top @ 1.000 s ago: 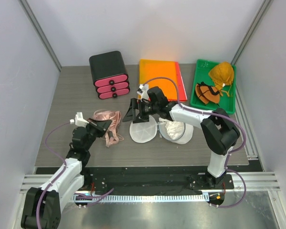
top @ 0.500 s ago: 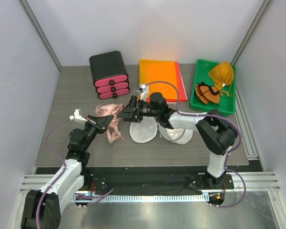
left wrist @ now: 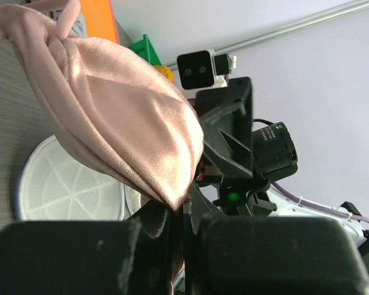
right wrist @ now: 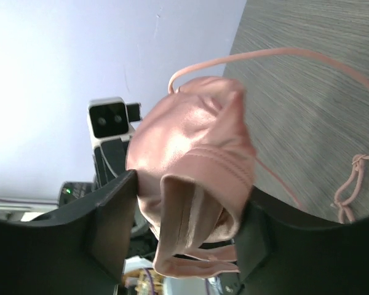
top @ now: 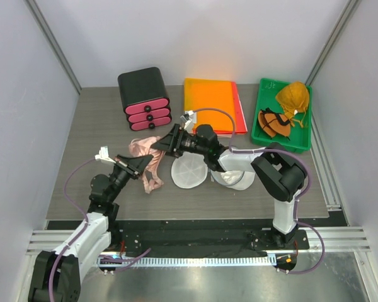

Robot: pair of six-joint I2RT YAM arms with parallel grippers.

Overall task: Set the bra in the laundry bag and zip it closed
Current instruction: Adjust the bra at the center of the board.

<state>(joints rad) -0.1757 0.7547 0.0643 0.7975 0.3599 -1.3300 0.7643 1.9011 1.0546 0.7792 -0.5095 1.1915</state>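
The pink satin bra (top: 143,150) is held up above the table left of the laundry bag, its straps (top: 152,181) trailing toward me. The laundry bag lies open as two white mesh halves, a flat ribbed one (top: 189,173) and a domed one (top: 237,176). My left gripper (top: 136,165) is shut on an edge of the bra, and the left wrist view shows the cup (left wrist: 117,117) pinched at the jaws (left wrist: 186,208). My right gripper (top: 164,143) is open, and its fingers (right wrist: 111,215) straddle the other bra cup (right wrist: 197,153). The bag's ribbed half also shows in the left wrist view (left wrist: 67,184).
A black drawer unit with pink drawers (top: 145,99) stands at the back left. An orange folder (top: 211,104) lies behind the bag. A green tray (top: 264,135) with orange and brown items sits at the back right.
My right gripper has reached left from above the bag to the bra, so its fingers now flank a cup. My left gripper has shifted slightly right with the bra held.
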